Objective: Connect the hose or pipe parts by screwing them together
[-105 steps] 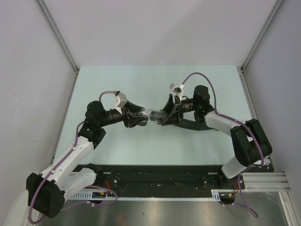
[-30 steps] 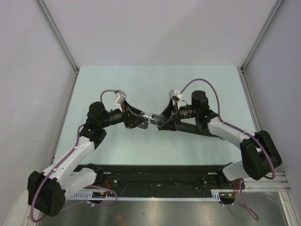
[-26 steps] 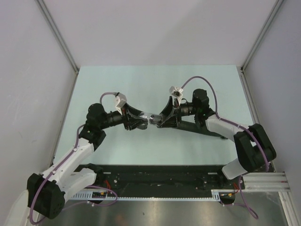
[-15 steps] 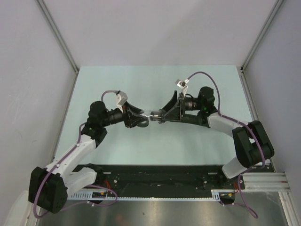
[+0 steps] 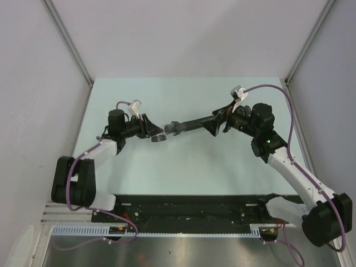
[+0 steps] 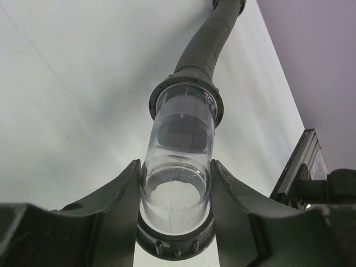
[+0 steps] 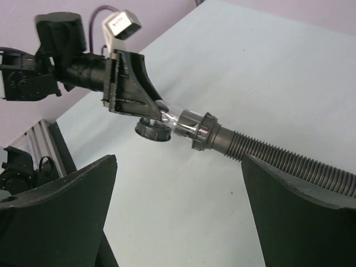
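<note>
Over the middle of the worktop (image 5: 183, 167), a little toward its far edge, the black ribbed hose (image 5: 192, 124) meets the clear fitting (image 6: 178, 144) with its collar (image 6: 186, 82). The left gripper (image 5: 154, 133) clamps that fitting between its fingers, just beside a grey ring (image 6: 175, 250) at the tube's other end. The right gripper (image 7: 179, 160) has its jaws wide apart, with the hose outside them, and grips nothing. That looks like the weak spot: the hose's weight seems to hang largely on the joint, and how far the thread has taken cannot be told. If it is only partly engaged, the sag could lever the collar askew, cross-thread it or pull it off. The smooth clear tube might also turn or slide in the left fingers under a twist, and an off-centre closing of the right jaws around the hose would shove it sideways. The hose's long axis runs across the worktop, its joined end pointing at the left edge and its other end toward the far right corner, where the right arm hides it.
</note>
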You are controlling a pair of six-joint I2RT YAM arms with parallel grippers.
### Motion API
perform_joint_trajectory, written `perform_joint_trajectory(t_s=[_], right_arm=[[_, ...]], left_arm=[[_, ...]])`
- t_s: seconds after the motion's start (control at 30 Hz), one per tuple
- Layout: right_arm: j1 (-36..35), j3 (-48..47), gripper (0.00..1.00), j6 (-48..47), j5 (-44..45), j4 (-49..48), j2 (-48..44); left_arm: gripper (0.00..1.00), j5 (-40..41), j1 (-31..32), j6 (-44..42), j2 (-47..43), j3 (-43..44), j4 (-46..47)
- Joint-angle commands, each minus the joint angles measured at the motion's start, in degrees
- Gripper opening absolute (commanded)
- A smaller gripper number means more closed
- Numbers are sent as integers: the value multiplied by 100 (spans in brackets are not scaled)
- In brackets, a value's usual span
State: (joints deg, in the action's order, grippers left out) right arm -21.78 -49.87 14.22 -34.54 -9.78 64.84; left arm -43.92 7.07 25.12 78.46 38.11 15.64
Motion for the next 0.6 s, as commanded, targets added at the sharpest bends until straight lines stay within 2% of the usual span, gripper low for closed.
perform_joint_trajectory(t_s=[0.0,0.1,0.13,0.23,0.37,0.47,0.5,0.57], right_arm=[[-204,-234,100,-289,1265,661,-568],[-309,-234,100,-244,1615,942,-682],[-344,-234,100,-201,1826,1239,-692],[-432,-234,100,455,2721,1766,-718],[-581,-234,100,722,3391,2304,-832],[-652,-234,100,793,3989,2577,-964],[-652,-234,100,793,4156,2665,-990],[-661,-234,100,810,4298,2744,-1078]], left_arm=[[0,15,-118,142,669,539,-148],[10,173,-153,55,1012,741,-473],[19,234,-162,19,1057,785,-683],[30,498,-162,-183,1119,926,-1079],[38,744,-171,-183,1032,918,-1159],[58,806,-171,-166,891,891,-1186],[71,885,-171,-209,830,857,-1186],[78,1121,-171,-236,594,778,-1186]])
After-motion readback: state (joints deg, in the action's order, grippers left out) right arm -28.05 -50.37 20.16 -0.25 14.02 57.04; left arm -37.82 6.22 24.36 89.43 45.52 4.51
